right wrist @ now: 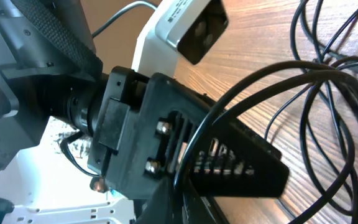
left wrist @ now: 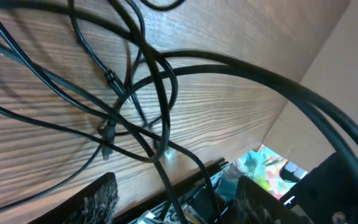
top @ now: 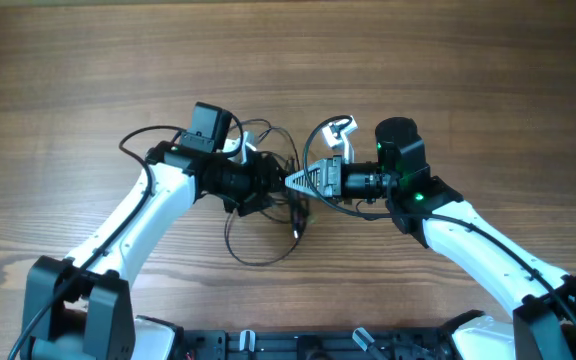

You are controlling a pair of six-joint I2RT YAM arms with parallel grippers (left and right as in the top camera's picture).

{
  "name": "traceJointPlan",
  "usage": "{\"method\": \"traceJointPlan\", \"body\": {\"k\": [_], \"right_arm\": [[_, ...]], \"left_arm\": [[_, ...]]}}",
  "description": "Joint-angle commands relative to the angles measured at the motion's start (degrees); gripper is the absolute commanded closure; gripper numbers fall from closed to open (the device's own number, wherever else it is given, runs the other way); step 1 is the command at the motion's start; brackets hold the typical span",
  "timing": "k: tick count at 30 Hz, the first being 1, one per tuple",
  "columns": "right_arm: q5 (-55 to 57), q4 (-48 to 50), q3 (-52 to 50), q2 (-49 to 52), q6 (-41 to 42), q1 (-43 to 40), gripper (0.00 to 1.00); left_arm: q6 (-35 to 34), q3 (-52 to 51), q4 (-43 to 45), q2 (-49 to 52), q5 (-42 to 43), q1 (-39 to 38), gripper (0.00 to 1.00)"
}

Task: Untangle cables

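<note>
The cables (top: pixel 258 245) are thin black cords tangled at the table's middle, with a loop trailing toward me and a plug (top: pixel 296 226) hanging at its right. My left gripper (top: pixel 266 186) and right gripper (top: pixel 292 182) meet tip to tip in the tangle. In the left wrist view the left gripper's (left wrist: pixel 179 208) fingers stand wide apart, with cable strands (left wrist: pixel 160 93) running between them above the wood. In the right wrist view the right gripper (right wrist: pixel 188 202) is shut on a cable (right wrist: pixel 241 93) that arcs up and right; the left gripper's black body (right wrist: pixel 166 143) fills the view just beyond.
The wooden table (top: pixel 448 60) lies all around the tangle. A small white and grey piece (top: pixel 340 128) sits just behind the right gripper. The black base rail (top: pixel 298 345) runs along the near edge between the arms.
</note>
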Motion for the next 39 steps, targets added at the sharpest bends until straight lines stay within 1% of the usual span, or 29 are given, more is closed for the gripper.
{"method": "traceJointPlan", "body": {"k": [1, 2, 3, 5, 6, 7, 9, 10, 12, 13, 14, 15, 17, 19, 20, 21, 23, 24, 25, 26, 27, 29, 31, 32, 35, 37, 39], "right_arm": [[1.20, 4.26, 0.33, -0.09, -0.33, 0.22, 0.96], [1.51, 8.22, 0.33, -0.09, 0.52, 0.22, 0.96], [2.10, 13.75, 0.33, -0.09, 2.45, 0.22, 0.96], [3.34, 19.17, 0.33, -0.09, 2.47, 0.22, 0.95], [5.14, 17.22, 0.33, -0.09, 2.36, 0.22, 0.92], [7.04, 12.68, 0.33, -0.09, 1.60, 0.24, 0.84], [12.92, -2.60, 0.33, -0.09, -3.15, 0.24, 0.84], [21.27, -16.02, 0.33, -0.09, -5.88, 0.24, 0.84], [34.58, -30.47, 0.33, -0.09, -5.75, 0.24, 0.82], [39.17, -34.84, 0.33, -0.09, -5.01, 0.24, 0.82], [42.56, -38.01, 0.33, -0.09, -5.07, 0.24, 0.82], [43.82, -39.28, 0.33, -0.09, -5.05, 0.24, 0.80], [43.80, -39.01, 0.33, -0.09, -5.03, 0.24, 0.79], [42.95, -37.79, 0.35, -0.11, -5.73, 0.24, 0.78], [40.81, -36.39, 0.35, -0.11, -8.52, 0.24, 0.78], [35.50, -33.44, 0.39, -0.11, -15.58, 0.24, 0.78], [33.05, -34.99, 1.86, -0.11, -22.10, 0.24, 0.77], [33.07, -37.31, 3.34, -0.11, -25.57, 0.24, 0.76], [33.38, -39.32, 4.83, -0.11, -27.78, 0.24, 0.76], [34.82, -41.97, 6.86, -0.11, -29.40, 0.24, 0.76], [37.55, -45.70, 10.49, -0.11, -31.34, 0.39, 0.76], [38.99, -47.12, 14.23, -0.11, -32.06, 1.14, 0.72], [38.84, -46.62, 14.99, -0.11, -32.06, 2.73, 0.69], [38.84, -46.45, 14.99, -0.11, -32.09, 3.65, 0.68], [40.39, -45.09, 14.95, -0.07, -35.26, 8.70, 0.66], [44.76, -42.14, 14.95, 1.38, -35.30, 11.32, 0.66], [44.87, -37.68, 14.84, 5.42, -35.32, 12.48, 0.66]], "left_arm": [[1.73, -0.07, -0.90, -1.14, 3.76, 0.96, 0.39], [2.73, -0.07, -1.90, -1.14, 3.74, 0.35, 0.40], [4.50, -0.07, -2.71, -1.14, 3.69, -0.52, 0.43], [4.90, -0.07, -3.48, -1.14, 2.19, -1.66, 0.46], [4.90, -0.07, -3.39, -1.14, 1.75, -1.66, 0.46], [4.87, -0.07, -3.21, -1.14, 1.31, -1.57, 0.46], [4.90, -0.07, -2.93, -1.14, 1.14, -1.57, 0.46], [4.90, -0.07, -2.80, -1.14, 1.11, -1.57, 0.46], [4.92, -0.07, -2.80, -1.14, 1.09, -1.57, 0.56], [4.92, -0.07, -2.80, -1.14, 0.76, -1.57, 0.62], [4.90, -0.07, -2.80, -1.14, 0.26, -1.57, 0.67], [4.90, -0.07, -2.80, -1.14, -1.75, -1.57, 0.69], [4.90, -0.07, -2.89, -1.14, -6.84, -1.55, 0.69], [4.61, -0.07, -3.26, -1.14, -14.75, -1.55, 0.69], [4.46, -0.07, -3.39, -1.14, -16.35, -1.49, 0.70], [4.46, -0.07, -3.45, -1.14, -17.79, -0.92, 0.70], [4.48, -0.07, -3.43, -1.14, -19.15, 1.18, 0.64], [4.50, -0.07, -3.43, -1.14, -20.37, 3.04, 0.55], [4.59, -0.07, -3.43, -1.14, -20.76, 4.96, 0.43], [4.68, -0.07, -3.43, -1.14, -20.74, 7.04, 0.35], [4.68, -0.07, -3.41, -1.14, -20.74, 10.73, 0.25], [4.70, -0.07, -3.37, -1.11, -20.76, 14.67, 0.19], [4.74, -0.07, -3.43, -1.11, -21.24, 15.65, 0.18], [4.72, -0.07, -3.43, -1.11, -23.12, 15.65, 0.18], [4.68, -0.07, -3.43, -1.11, -25.73, 15.65, 0.18], [4.70, -0.07, -3.45, -1.11, -27.85, 15.65, 0.19], [4.70, -0.07, -3.58, -1.11, -28.04, 15.63, 0.19]]}}
